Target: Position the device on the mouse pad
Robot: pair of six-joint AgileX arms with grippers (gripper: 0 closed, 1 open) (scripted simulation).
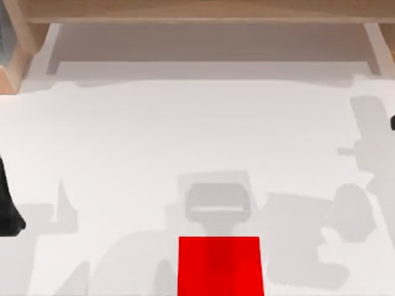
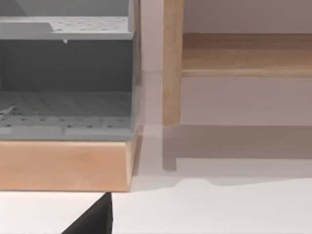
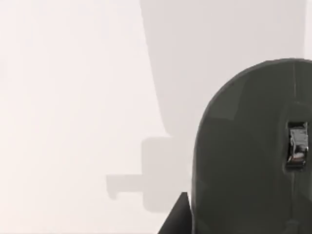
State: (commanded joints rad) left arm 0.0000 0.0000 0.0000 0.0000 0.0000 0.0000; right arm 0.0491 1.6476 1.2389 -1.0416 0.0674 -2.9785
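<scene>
Red mouse pad (image 1: 220, 265) is sitting flat at the near edge of the white table (image 1: 185, 123), about centre. The frame is cutting off its near part, so I can't tell how far it extends.

The device is looking like a dark grey mouse (image 3: 243, 156) with a shiny scroll wheel (image 3: 297, 146). It's held in the right gripper above the bare table right under the right wrist camera, so it isn't on the pad yet. My guess is the right arm (image 1: 392, 123) is hanging at the right side of the table because it's already gripping the mouse and is about to carry it to the pad.

A dark sliver just beside the mouse is probably part of the right gripper (image 3: 176, 218). That's all that's showing, but it's closed on the mouse. The mouse is also getting cropped, so its far side is hidden.

The left arm (image 1: 8, 209) is sitting parked at the left edge. Its camera is pointing at a grey perforated rack (image 2: 63, 73) on a wooden base (image 2: 63, 165), next to a wooden post (image 2: 171, 63). Same deal with the left gripper (image 2: 92, 219): just a black corner poking in, so I can't tell its state.

Soft grey shadows are spreading across the table around the pad, and they're hard to read as anything definite.
</scene>
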